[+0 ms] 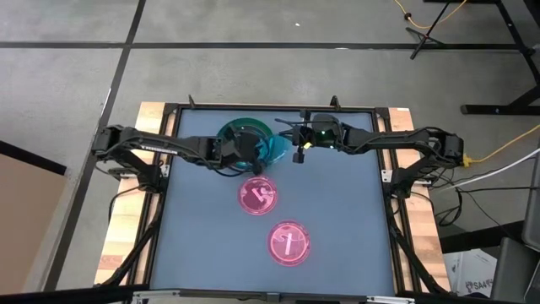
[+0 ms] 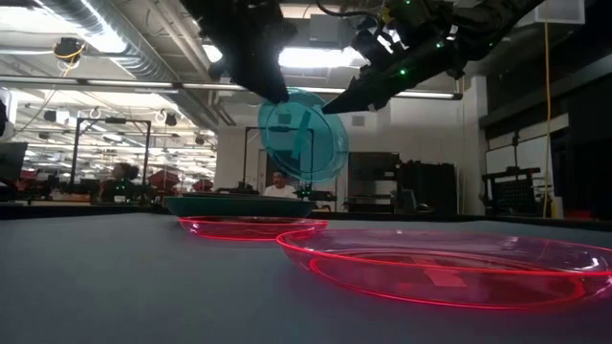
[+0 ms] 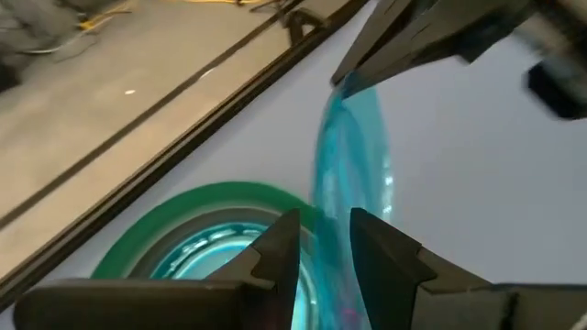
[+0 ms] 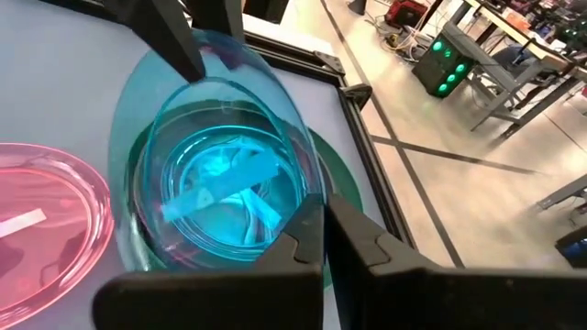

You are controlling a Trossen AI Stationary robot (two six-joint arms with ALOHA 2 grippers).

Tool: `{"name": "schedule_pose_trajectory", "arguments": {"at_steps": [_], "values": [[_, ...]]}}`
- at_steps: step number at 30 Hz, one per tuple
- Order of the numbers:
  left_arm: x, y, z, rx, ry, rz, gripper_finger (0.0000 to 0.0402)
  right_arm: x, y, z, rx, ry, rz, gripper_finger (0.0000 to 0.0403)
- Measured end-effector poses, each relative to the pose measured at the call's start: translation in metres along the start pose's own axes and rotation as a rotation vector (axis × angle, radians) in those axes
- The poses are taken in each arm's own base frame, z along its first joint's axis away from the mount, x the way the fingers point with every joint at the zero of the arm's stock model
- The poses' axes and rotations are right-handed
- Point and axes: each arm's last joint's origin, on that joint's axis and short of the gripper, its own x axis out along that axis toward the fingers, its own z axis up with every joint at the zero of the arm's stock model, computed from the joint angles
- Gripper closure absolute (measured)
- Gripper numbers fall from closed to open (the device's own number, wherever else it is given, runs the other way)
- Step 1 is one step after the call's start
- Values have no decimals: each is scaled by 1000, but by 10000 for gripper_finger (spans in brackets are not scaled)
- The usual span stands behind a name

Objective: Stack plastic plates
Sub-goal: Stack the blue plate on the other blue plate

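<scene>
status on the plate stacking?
Partly done: a stack sits on the green plate at the far edge. In hand: a cyan plate held on edge in the air by the right tool. Left: two pink plates lying separately.

Cyan plate (image 2: 303, 135) upright — airborne above table

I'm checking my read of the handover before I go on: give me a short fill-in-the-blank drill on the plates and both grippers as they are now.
1. The cyan plate held in the air is gripped by the ____ gripper only.
2. It stands on ____ rather than lying flat.
3. Below it, the stack sits on the larger dark ____ plate.
4. The number of pink plates lying apart from the stack on the table is ____.

Only the right gripper pinches its rim.

Missing words: right; edge; green; two
</scene>
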Motion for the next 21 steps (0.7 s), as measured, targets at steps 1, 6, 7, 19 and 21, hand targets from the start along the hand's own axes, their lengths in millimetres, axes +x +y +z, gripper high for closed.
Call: {"name": "schedule_pose_trajectory", "arguments": {"at_steps": [1, 6, 7, 19, 21], "values": [[3, -1, -2, 5, 1, 18, 310, 0, 0, 0, 0, 0, 0, 403], [11, -3, -6, 27, 4, 82, 310, 0, 0, 0, 0, -2, 0, 403], [11, -4, -7, 28, 5, 83, 310, 0, 0, 0, 0, -2, 0, 403], [11, -4, -7, 45, 8, 76, 310, 0, 0, 0, 1, 0, 2, 403], [10, -5, -7, 85, 8, 72, 310, 0, 0, 0, 1, 0, 2, 403]]}}
